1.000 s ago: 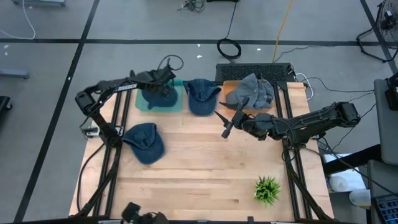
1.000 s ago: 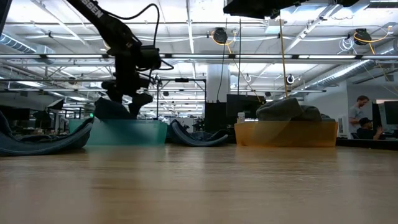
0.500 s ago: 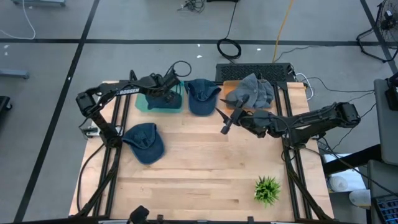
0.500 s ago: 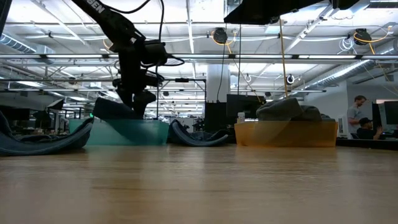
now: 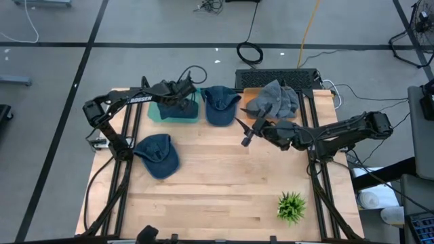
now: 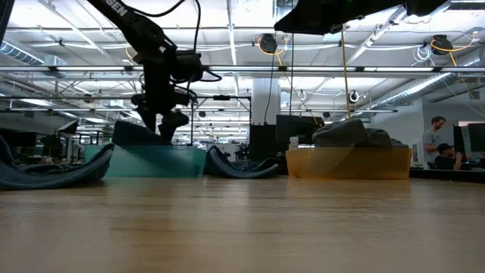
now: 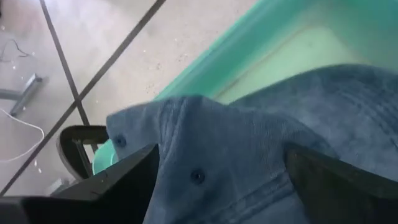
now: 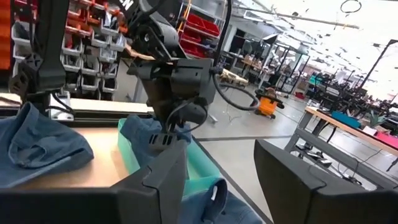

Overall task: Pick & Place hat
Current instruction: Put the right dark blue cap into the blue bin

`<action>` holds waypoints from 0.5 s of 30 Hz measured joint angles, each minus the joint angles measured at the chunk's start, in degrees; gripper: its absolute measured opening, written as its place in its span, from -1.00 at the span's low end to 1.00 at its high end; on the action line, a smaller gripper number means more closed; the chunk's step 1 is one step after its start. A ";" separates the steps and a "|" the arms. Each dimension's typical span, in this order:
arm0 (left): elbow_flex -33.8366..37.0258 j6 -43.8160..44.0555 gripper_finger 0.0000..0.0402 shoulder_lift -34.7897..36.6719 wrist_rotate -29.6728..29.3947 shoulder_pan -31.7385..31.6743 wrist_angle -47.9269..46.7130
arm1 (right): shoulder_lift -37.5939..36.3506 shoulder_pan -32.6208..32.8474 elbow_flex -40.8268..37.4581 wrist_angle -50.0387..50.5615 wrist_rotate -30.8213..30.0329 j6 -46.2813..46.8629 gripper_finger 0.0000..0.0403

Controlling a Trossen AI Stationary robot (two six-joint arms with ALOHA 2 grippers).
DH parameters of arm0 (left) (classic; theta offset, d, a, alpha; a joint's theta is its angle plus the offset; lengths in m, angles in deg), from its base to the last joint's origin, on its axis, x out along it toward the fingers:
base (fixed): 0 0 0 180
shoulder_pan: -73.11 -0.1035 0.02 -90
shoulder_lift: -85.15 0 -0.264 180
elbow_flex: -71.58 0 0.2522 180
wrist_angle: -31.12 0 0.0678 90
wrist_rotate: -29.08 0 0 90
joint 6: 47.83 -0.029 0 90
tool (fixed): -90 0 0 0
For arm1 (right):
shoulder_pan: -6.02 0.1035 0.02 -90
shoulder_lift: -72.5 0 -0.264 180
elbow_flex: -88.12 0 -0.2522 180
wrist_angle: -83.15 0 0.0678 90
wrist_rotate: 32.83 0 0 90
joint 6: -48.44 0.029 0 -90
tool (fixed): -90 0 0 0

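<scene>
Left hand point(image 5: 182, 99) — fingers spread wide over a blue hat point(image 7: 261, 155) in the teal bin point(image 5: 157, 112); right hand point(image 5: 244, 133) — half-parted, empty, above the surface point(image 5: 224, 176).

The hat point(image 7: 261, 149) is soft matt blue denim cloth with stitched eyelets; the teal bin point(image 7: 273, 37) looks smooth, slightly glossy plastic; the table point(image 5: 224, 176) is pale, smooth wood
</scene>
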 joint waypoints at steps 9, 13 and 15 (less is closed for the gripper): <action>0.00 5.16 0.75 0.00 0.34 -0.07 -5.45 | 0.00 -0.32 -1.95 -0.09 0.00 -2.09 -0.10; 0.05 7.20 0.75 0.00 -0.93 -0.15 -5.56 | 0.00 -0.39 -2.59 -0.12 0.00 -2.23 -0.11; 0.07 7.27 0.75 0.00 -1.22 -0.71 -4.64 | 0.00 -0.39 -2.59 -0.12 0.02 -2.12 -0.12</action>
